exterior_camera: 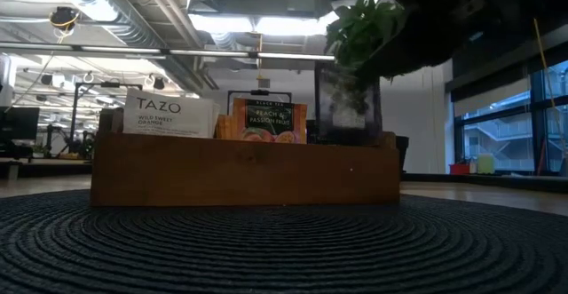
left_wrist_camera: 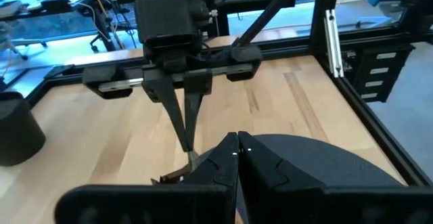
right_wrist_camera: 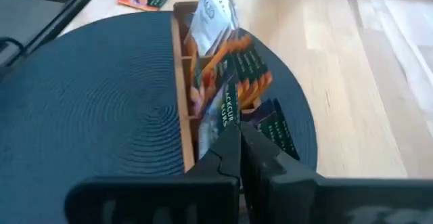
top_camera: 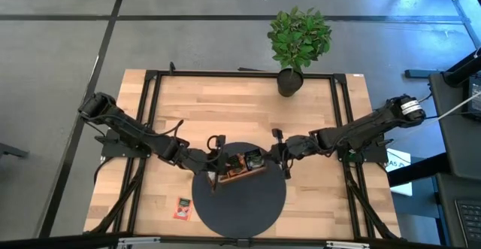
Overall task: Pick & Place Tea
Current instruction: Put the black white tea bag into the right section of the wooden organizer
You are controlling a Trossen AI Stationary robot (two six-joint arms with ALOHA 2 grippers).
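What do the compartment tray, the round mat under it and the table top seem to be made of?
Compartment tray: brown wood, smooth matte, faint grain. Round mat: dark woven cord, judging by its concentric ribs. Table top: pale wooden planks in strips, lightly sealed, it seems.

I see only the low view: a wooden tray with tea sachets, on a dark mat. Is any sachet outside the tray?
Observer: Yes, one loose sachet lies on the table, just off the mat.
Operator: Where are the grippers?
Observer: The left gripper is by the left end of the tray, the right gripper by its right end.
Operator: Do they hold tea?
Observer: Both are shut, and I see a sachet only in the right one.
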